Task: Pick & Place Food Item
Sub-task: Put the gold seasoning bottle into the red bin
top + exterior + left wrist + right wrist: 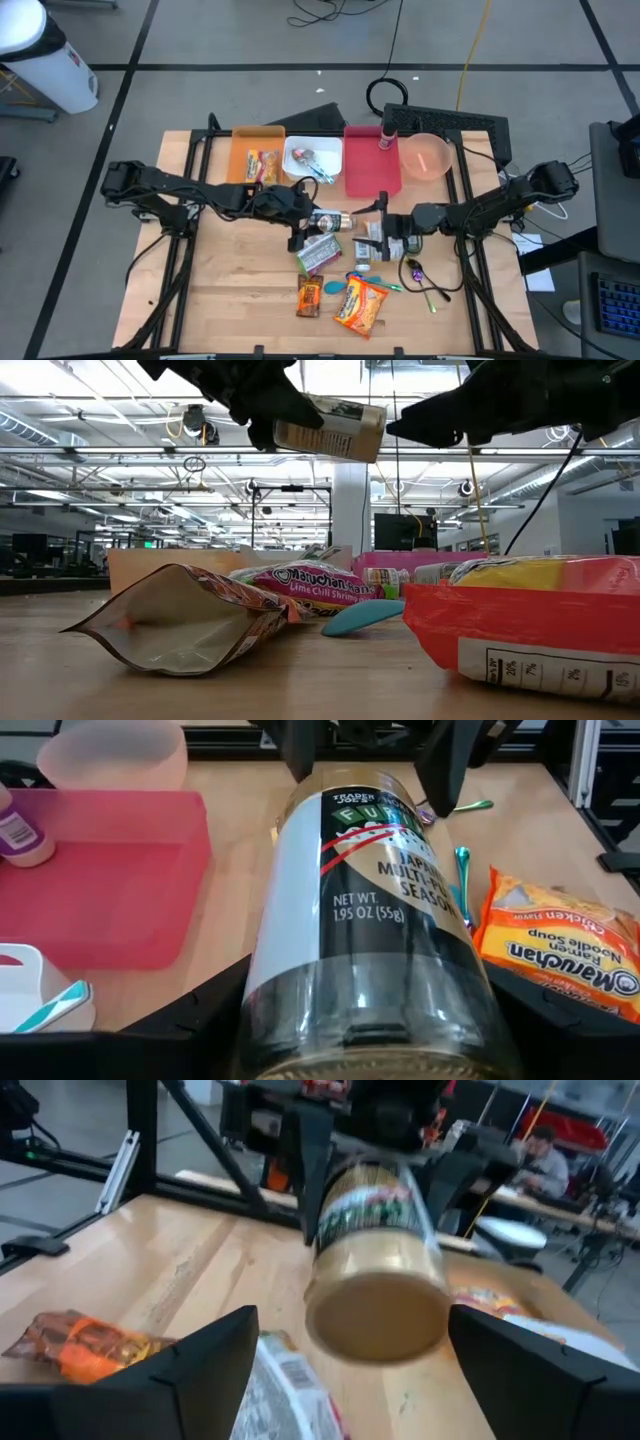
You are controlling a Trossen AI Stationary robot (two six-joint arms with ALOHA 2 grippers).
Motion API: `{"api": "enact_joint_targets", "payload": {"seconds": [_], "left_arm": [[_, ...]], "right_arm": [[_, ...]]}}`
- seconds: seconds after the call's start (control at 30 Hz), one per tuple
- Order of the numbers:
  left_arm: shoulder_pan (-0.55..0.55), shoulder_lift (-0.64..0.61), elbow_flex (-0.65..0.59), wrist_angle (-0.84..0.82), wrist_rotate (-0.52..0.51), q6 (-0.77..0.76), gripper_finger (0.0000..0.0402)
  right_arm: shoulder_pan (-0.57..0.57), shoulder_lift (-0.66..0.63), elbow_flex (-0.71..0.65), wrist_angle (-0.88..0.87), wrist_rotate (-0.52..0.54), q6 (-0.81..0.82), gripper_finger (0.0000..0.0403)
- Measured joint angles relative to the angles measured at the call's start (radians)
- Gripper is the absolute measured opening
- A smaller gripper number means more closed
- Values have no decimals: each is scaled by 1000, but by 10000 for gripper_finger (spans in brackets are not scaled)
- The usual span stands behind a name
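Note:
A glass seasoning jar (332,220) with a white, black and green label hangs in the air over the middle of the table. My left gripper (303,217) comes from the table's left and is shut on it. The jar's tan cap end (375,1315) faces my right gripper (384,222). That gripper reaches in level from the right and is open. In the right wrist view its two fingers stand wide on either side of the cap end, with gaps to it. In the low view the jar (330,428) sits high above the food packets. My left gripper pinches the jar's clear bottom part (300,1010) between its two fingers (215,1015), one on each side. The fingers come from the table's left, slanting down, and lie along the jar. The jar is lifted clear of the table, lying nearly level with its cap toward the right.
Under the jar lie ramen packets (320,252), an orange ramen pack (360,305), a brown packet and a teal spoon (335,285). At the back stand an orange tray (240,160), a white tray (295,172), a red tray (365,170) and a pink bowl (427,157).

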Motion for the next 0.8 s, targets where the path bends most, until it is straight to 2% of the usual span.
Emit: {"api": "enact_joint_targets", "payload": {"seconds": [0.33, 0.47, 0.63, 0.8], "left_arm": [[0, 0, 0, -3, 3, 0, 282], [0, 0, 0, 24, 8, 4, 278], [2, 0, 0, 72, 42, 19, 283], [2, 0, 0, 83, 45, 30, 278]], "right_arm": [[-7, 94, 0, 144, 1, -118, 326], [-40, 124, 3, 157, -13, -87, 334], [-79, 141, 25, 159, -111, -28, 344], [-83, 155, 48, 164, -110, -47, 350]]}}
